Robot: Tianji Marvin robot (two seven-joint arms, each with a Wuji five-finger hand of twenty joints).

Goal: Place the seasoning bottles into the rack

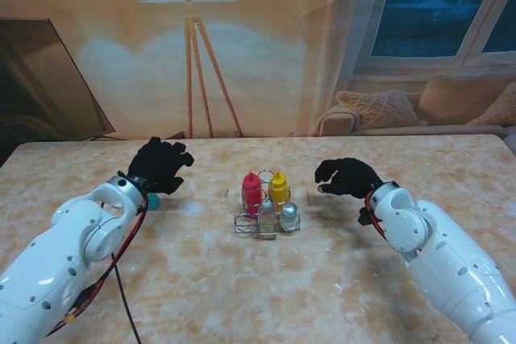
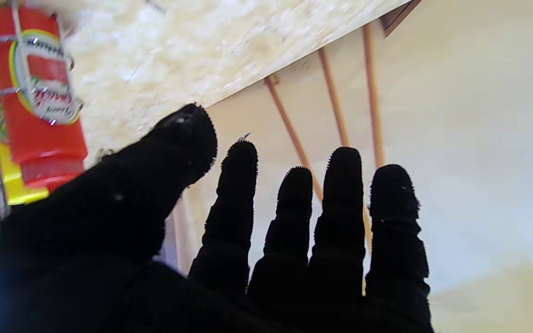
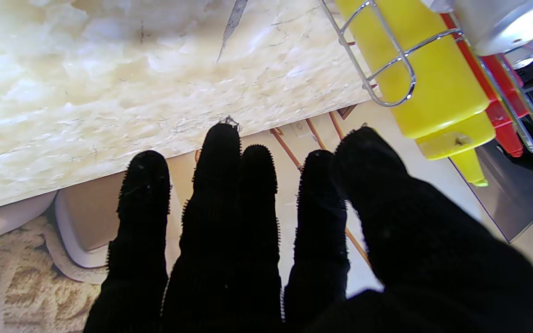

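Note:
A wire rack (image 1: 267,221) stands at the table's middle. In it stand a red bottle (image 1: 251,192), a yellow bottle (image 1: 279,188), a clear shaker (image 1: 267,213) and a metal-capped shaker (image 1: 289,215). My left hand (image 1: 159,164) hovers to the left of the rack, fingers spread, holding nothing. My right hand (image 1: 347,177) hovers to the right of it, fingers apart and empty. The left wrist view shows the red bottle (image 2: 40,101) behind the rack's wires and my left hand (image 2: 229,240). In the right wrist view the yellow bottle (image 3: 428,78) sits in the rack (image 3: 389,69) beyond my right hand (image 3: 266,240).
A small teal object (image 1: 152,201) shows beside my left wrist. The marble table (image 1: 266,296) has bare surface nearer to me. Beyond its far edge are a floor lamp (image 1: 193,54), a sofa (image 1: 419,110) and a dark panel (image 1: 44,78).

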